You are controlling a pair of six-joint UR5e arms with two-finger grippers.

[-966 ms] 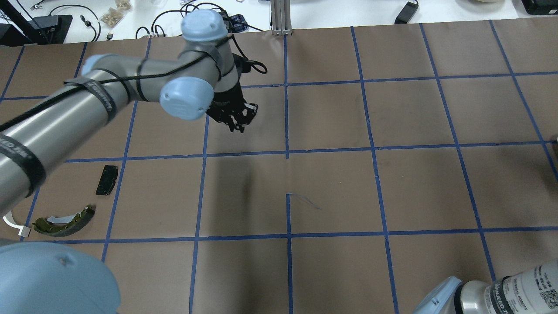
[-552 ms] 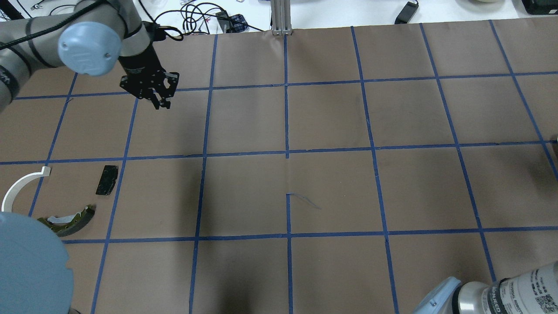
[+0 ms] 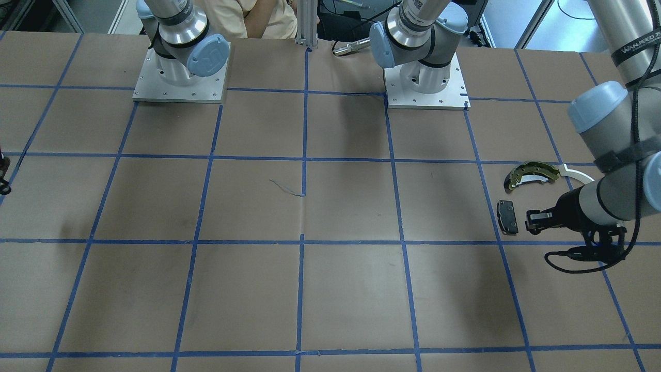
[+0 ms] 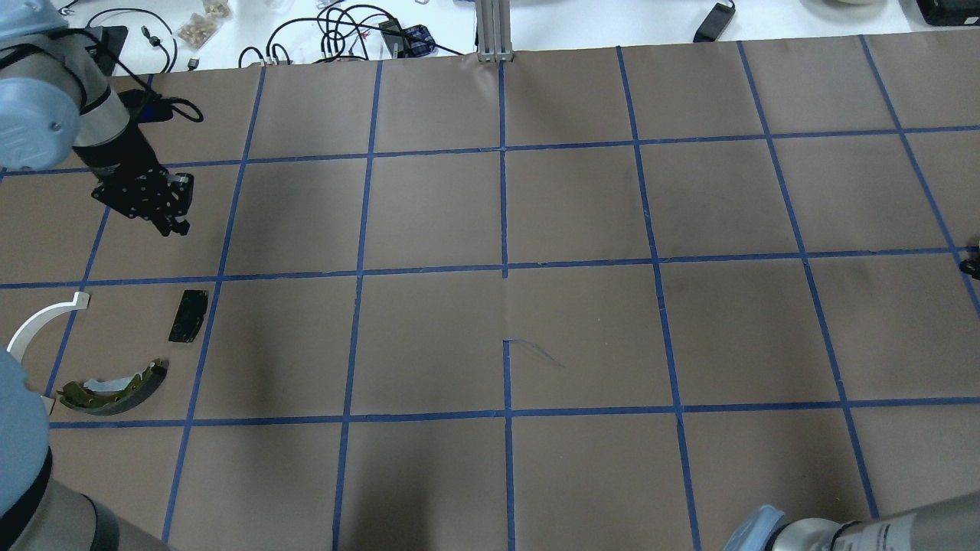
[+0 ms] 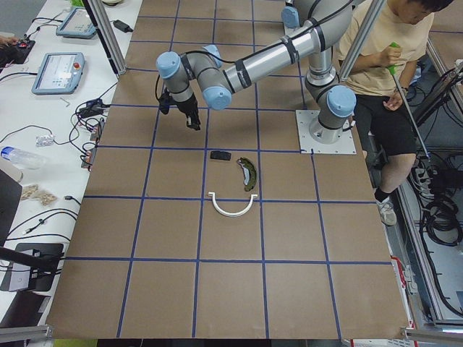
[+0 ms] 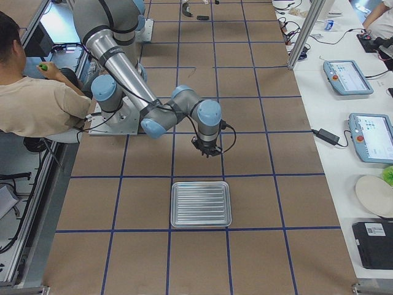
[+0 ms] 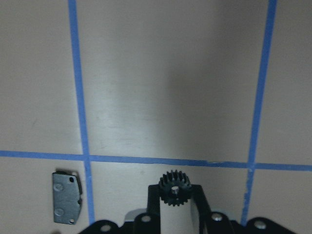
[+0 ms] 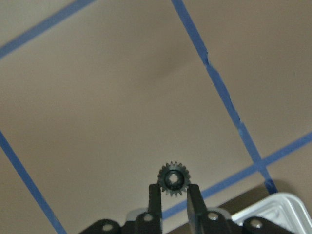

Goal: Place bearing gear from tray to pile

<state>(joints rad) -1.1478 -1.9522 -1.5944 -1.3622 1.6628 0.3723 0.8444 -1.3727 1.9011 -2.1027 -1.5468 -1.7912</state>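
flat table (image 4: 253, 229) is running from the left gripper (image 4: 173, 224) to the black pad (image 4: 188, 315); the pad is lying apart from the brake shoe (image 4: 115, 389) and white arc (image 4: 42, 317), leaving a gap between them.

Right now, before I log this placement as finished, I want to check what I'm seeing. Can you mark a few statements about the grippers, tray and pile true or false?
1. The left gripper is shut on a small black gear. True.
2. The right gripper is open and empty. False: it is shut on a second gear.
3. The tray holds several parts. False: it looks empty in the right side view.
4. The black pad lies apart from the brake shoe. True.
5. The white arc lies on top of the black pad. False: they lie apart on the table.
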